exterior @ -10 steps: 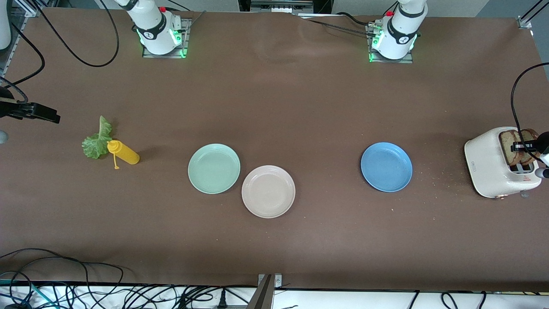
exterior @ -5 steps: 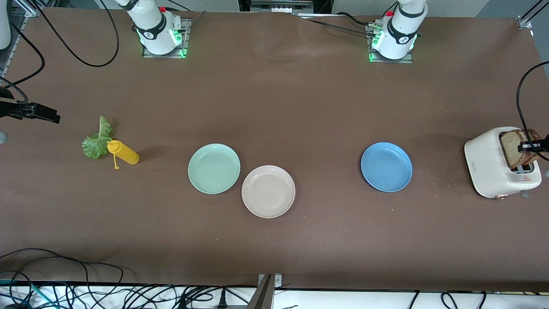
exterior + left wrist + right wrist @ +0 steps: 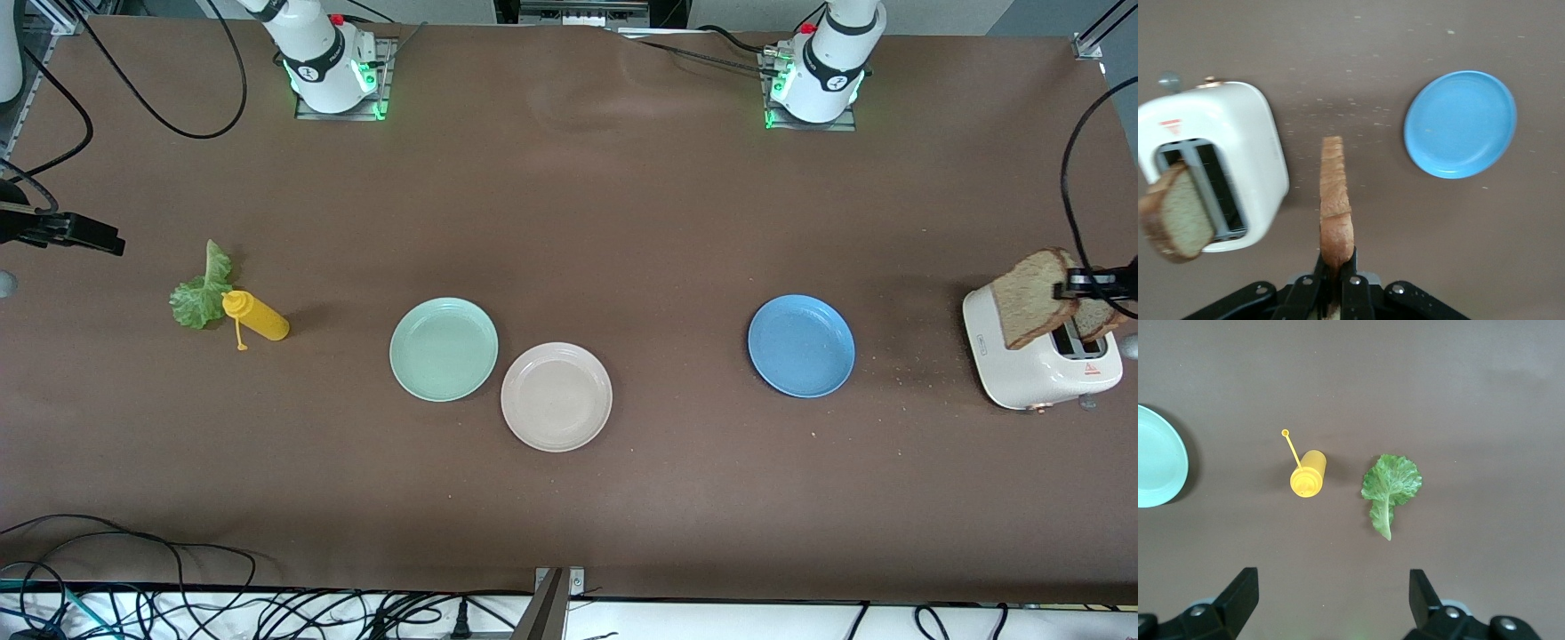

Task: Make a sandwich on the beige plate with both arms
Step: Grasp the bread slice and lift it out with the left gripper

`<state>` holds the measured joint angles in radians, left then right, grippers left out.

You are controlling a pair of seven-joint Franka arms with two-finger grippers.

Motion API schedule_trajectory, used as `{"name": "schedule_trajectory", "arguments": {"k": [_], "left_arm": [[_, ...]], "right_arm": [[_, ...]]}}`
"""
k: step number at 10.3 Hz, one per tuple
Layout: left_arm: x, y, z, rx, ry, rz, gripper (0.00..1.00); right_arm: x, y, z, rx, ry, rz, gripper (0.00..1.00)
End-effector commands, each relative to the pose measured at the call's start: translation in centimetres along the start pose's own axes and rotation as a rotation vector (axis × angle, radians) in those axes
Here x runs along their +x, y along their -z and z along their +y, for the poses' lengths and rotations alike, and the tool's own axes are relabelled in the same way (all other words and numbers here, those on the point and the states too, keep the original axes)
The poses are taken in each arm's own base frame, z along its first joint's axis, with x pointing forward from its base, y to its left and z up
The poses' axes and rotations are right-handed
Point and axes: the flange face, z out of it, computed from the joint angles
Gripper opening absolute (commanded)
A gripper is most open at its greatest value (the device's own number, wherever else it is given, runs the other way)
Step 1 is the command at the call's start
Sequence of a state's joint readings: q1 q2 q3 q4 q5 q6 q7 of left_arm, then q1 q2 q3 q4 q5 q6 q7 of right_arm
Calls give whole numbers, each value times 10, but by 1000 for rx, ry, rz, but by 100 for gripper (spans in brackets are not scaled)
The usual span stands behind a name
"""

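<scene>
Bread slice [image 3: 1029, 298] now up out of toaster [image 3: 1040, 369]

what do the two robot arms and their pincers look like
Both arms are white with black joint bands; the right arm and left arm have bases glowing green, with black cables. The left pincer and right pincer are black, two-fingered.

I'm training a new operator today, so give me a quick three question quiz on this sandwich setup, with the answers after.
1. True or false: the left gripper is shut on a bread slice over the toaster.
2. Which thing lies beside the yellow bottle? A) blue plate B) lettuce leaf C) toaster
3. Fill in: the beige plate holds ____ food.

Key: 1 true. 2 B, the lettuce leaf. 3 no. The right gripper waits open above the lettuce; a second slice sits in the toaster.
</scene>
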<state>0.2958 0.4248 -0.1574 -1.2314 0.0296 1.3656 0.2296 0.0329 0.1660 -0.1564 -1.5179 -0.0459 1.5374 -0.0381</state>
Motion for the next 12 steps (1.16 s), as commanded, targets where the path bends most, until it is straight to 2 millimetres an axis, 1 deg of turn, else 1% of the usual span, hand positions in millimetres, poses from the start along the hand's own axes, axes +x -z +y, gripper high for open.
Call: {"name": "schedule_trajectory", "arguments": {"k": [1,2,3,4,5,6,7,9,10,11,12], "left_arm": [[17,-4,73,-169,39,-12,0],[30,-17,121,-251,83,-50,0],[42,-31,161,-367,71,-87,0],[59,-47,178,-483,53,-98,0],[75,-63,191,-591,46,-95,0],[89,-82,219,-679,28,-117,0],[101,-94,240,-741,28,-105,0],[120,-118,271,-877,46,-111,0],[129,-135,295,-942,80,-120,0],[140,-153,305,-983,112,-102,0],[145,-162,323,-999,129,-74,0]], "right_arm": [[-1,5,-1,14,-4,1,100],[-1,5,-1,14,-4,1,100],[-1,5,-1,13,-4,0,100],[-1,5,-1,14,-4,1,100],[-1,5,-1,14,-4,1,100],[-1,5,-1,13,-4,1,100],[-1,5,-1,14,-4,1,100],[-1,5,-1,14,-4,0,100],[-1,5,-1,14,-4,1,100],[-1,5,-1,14,-2,0,100],[-1,5,-1,13,-2,0,100]]}}
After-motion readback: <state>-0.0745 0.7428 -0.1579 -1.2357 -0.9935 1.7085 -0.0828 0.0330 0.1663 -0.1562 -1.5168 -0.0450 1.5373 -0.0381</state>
